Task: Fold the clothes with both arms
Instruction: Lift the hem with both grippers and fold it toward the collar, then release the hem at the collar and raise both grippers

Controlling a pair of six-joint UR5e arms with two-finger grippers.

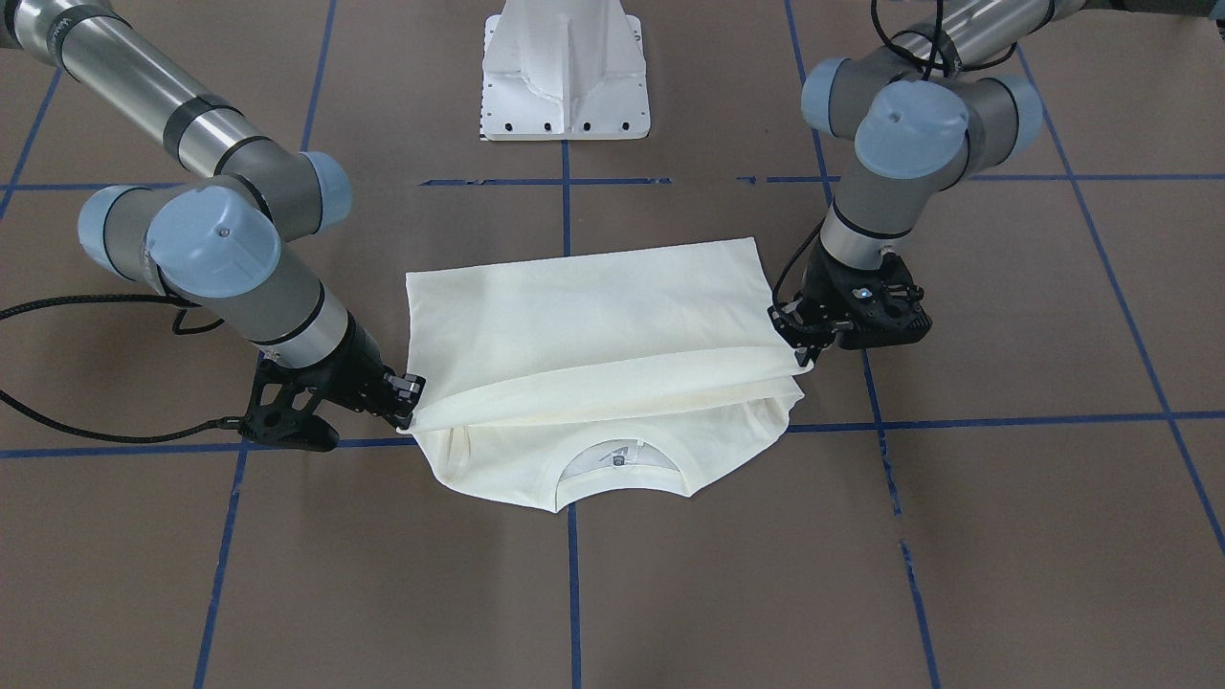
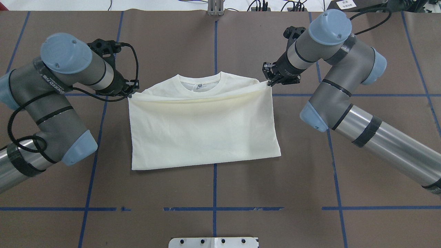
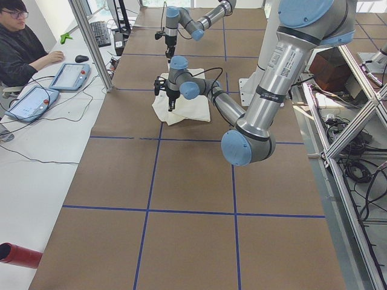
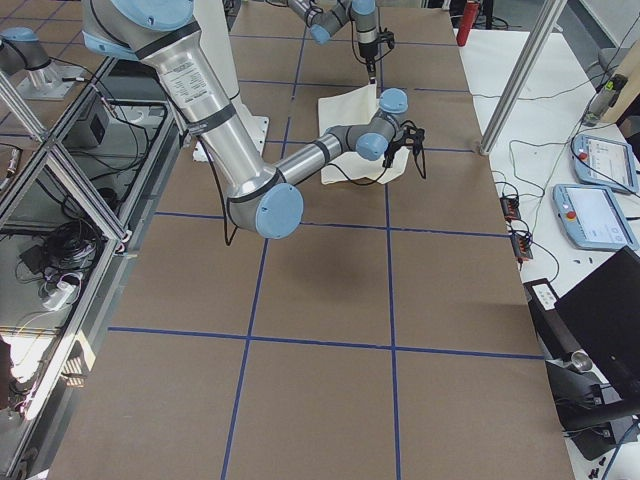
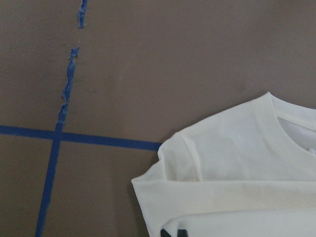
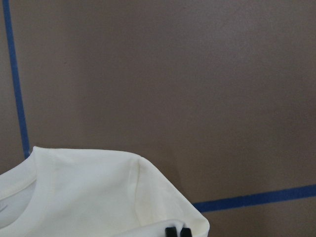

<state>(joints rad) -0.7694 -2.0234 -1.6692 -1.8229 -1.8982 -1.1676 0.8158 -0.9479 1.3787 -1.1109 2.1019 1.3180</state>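
The cream shirt (image 2: 203, 127) lies folded on the brown table, plain side up, its collar (image 2: 201, 81) at the far edge. My left gripper (image 2: 131, 91) is shut on the top layer's left corner. My right gripper (image 2: 270, 81) is shut on the right corner. The held edge (image 1: 612, 383) hangs slightly above the shoulders and stops short of the collar (image 1: 622, 464). In the left wrist view, black fingertips (image 5: 173, 233) pinch cloth over a shoulder (image 5: 217, 153). The right wrist view shows fingertips (image 6: 177, 232) the same way.
The white pedestal base (image 1: 565, 77) stands in front of the shirt. Blue tape lines (image 2: 215, 186) grid the table. In the exterior left view a person (image 3: 21, 48) sits at a side desk with tablets (image 3: 69, 75), and a red cylinder (image 3: 18, 255) lies at the near edge.
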